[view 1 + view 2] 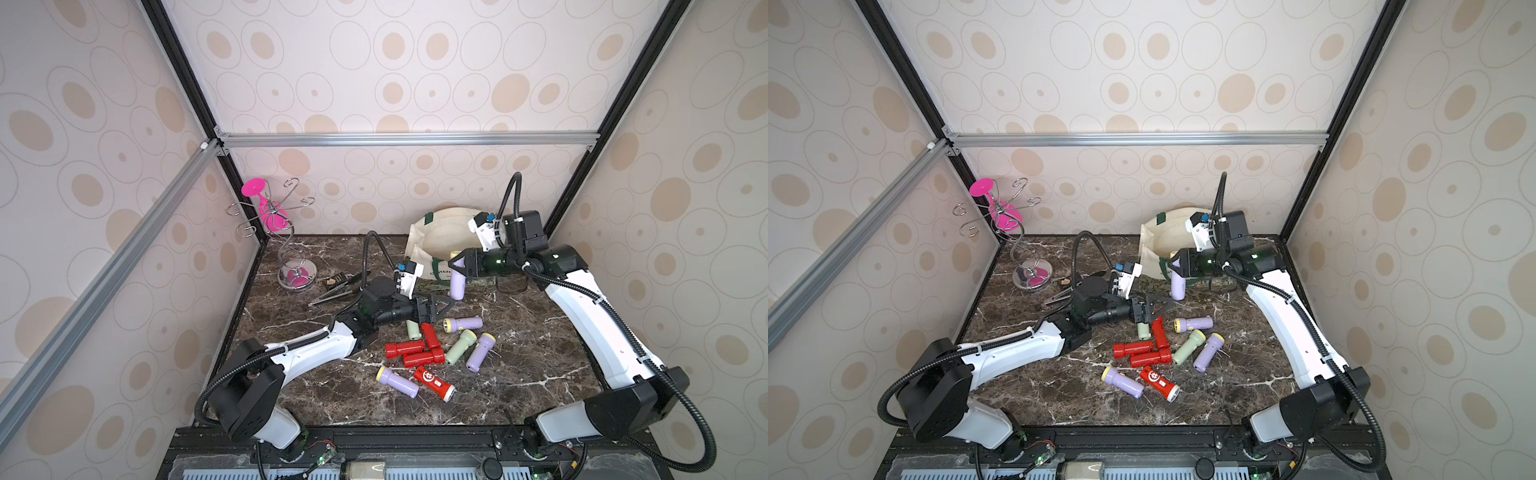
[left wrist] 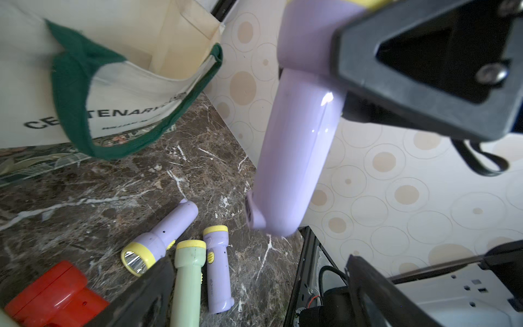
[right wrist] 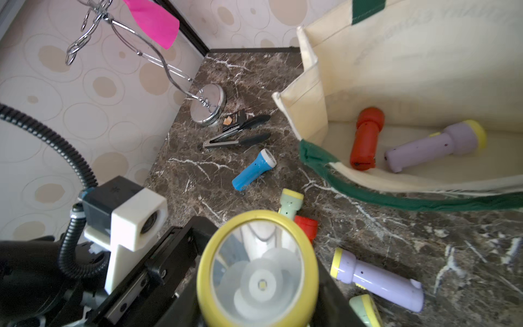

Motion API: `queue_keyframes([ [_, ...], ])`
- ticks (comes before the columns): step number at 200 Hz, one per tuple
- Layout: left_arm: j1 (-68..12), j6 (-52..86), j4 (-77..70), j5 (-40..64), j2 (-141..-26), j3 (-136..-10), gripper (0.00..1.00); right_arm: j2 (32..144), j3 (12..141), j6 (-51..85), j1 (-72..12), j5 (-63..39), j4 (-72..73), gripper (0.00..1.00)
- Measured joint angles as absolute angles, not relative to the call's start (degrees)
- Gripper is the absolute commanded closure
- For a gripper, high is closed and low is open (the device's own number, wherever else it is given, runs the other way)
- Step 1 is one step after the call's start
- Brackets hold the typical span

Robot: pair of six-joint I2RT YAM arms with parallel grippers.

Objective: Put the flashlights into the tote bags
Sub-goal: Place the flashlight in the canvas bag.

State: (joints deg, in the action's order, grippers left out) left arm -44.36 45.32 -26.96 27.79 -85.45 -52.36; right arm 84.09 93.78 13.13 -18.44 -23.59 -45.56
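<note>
Right pincer (image 1: 456, 266) grips lilac flashlight (image 1: 457, 286) | left pincer (image 1: 436, 311) spread wide | marble tabletop (image 1: 519, 332) | circle-patterned walls (image 1: 415, 62)

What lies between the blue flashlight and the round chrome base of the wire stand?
The black-handled tongs lie there, with a small dark packet beside them, between the blue flashlight and the chrome base. The right wrist view shows it.

I found the tote (image 1: 440, 235) at the counter's (image 1: 528, 374) back right, with two flashlights (image 3: 366, 138) lying in it. The rack (image 1: 296, 276) stood at the back left, the tongs (image 1: 332, 295) just right of its base, and one flashlight (image 3: 253, 170) lay beside the tongs. A heap (image 1: 419, 358) of flashlights lay mid-counter, before the tote and right of the tongs.
</note>
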Motion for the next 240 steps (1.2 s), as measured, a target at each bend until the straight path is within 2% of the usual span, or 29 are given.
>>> queue_keyframes([
  [48, -44.36, 43.48, -20.51, 21.19, -81.43, -51.29, 0.04, 95.02, 109.89, 9.72, -16.69, -16.86, -48.82, 1.0],
  [99, -44.34, 42.04, -13.63, 17.19, -78.06, -50.04, 0.05, 111.55, 131.28, 6.94, -14.15, -11.81, -51.92, 1.0],
  [137, -44.34, 39.97, -5.78, 14.55, -78.06, -51.44, 0.05, 121.6, 141.51, 5.43, -14.06, -8.38, -52.88, 1.0],
  [240, -43.0, 35.94, 10.41, 9.56, -77.67, -57.71, 0.05, 135.2, 144.22, 3.49, -14.06, -6.07, -51.29, 1.0],
])
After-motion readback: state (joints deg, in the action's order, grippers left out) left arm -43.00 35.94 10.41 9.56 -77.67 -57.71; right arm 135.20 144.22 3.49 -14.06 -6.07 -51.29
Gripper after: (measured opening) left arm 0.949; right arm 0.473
